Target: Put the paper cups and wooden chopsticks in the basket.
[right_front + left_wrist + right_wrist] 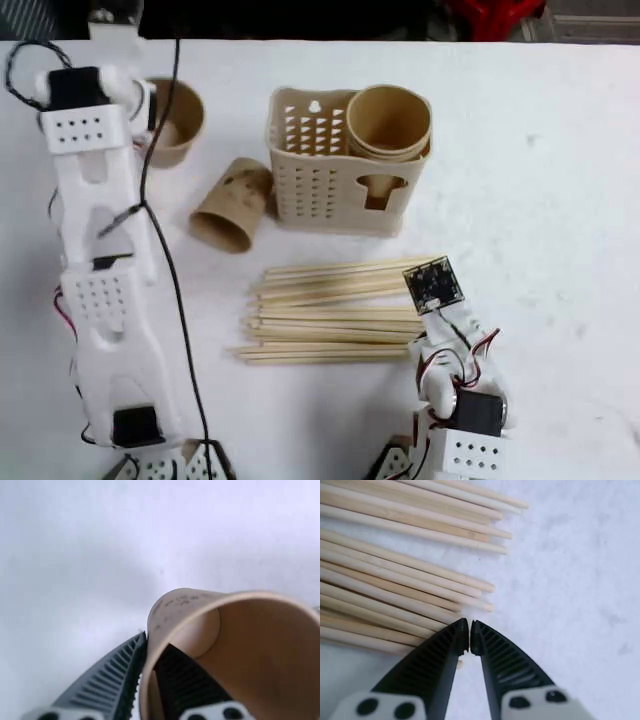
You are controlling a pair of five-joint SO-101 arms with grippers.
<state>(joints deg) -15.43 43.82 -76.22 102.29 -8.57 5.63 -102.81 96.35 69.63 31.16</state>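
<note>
Basket's (pixel 310 185) left half free, right holds cups (pixel 388 120), tipped cup (pixel 232 205) alongside

table (pixel 560 200): white top, faint scuffs | red object (pixel 492 14): beyond far edge | grey panel (pixel 592 20): just beside red object

White table (pixel 560 200); dark strip (pixel 300 15) beyond its far edge; red object (pixel 495 15) there
</note>
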